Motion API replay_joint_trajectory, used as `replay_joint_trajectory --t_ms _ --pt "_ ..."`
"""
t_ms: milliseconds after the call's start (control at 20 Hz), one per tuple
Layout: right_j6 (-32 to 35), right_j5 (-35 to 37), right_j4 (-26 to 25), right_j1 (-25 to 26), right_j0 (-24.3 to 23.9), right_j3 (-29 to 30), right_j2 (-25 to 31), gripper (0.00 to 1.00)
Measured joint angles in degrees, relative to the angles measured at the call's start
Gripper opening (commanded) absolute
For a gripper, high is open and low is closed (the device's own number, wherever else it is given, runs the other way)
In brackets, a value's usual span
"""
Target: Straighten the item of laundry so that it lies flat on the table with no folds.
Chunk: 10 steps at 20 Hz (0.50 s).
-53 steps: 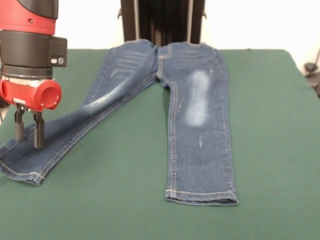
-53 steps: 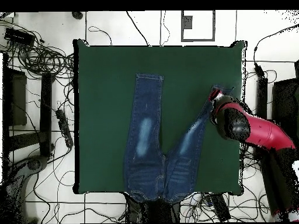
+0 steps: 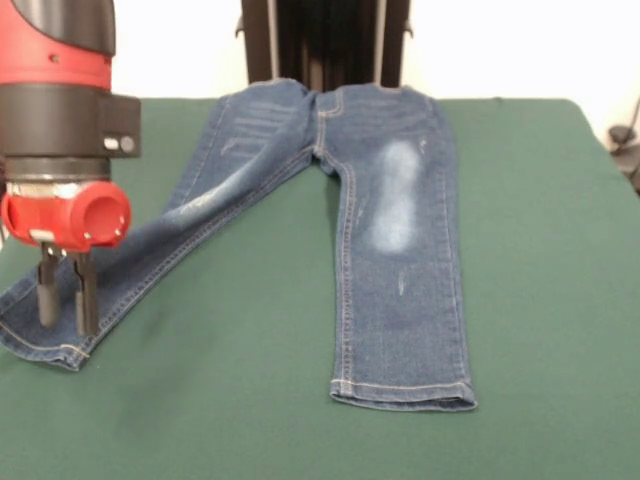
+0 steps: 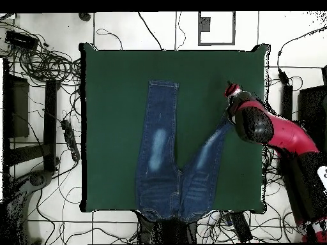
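Front view: jeans [image 3: 330,220] lie on the green bench [image 3: 540,300], waistband at the far edge by the pedestal. One leg runs straight toward the camera and lies flat; the other splays out diagonally to picture left. The pincer [image 3: 67,300] hangs over that splayed leg near its cuff, fingers [image 3: 87,295] pointing down with a narrow gap, holding nothing that I can see. Whether the tips touch denim is unclear. Likely placed there to grab the cuff and swing the leg in.

Overhead view: jeans [image 4: 167,159] sit mid-bench, waistband at the bottom edge, the angled leg reaching to the arm [image 4: 271,131] at right. The arm hides the cuff.
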Motion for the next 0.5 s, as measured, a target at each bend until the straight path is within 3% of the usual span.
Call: replay_joint_trajectory --t_ms 500 --pt "0.00 0.00 -0.01 -1.43 0.01 0.48 -0.06 1.00"
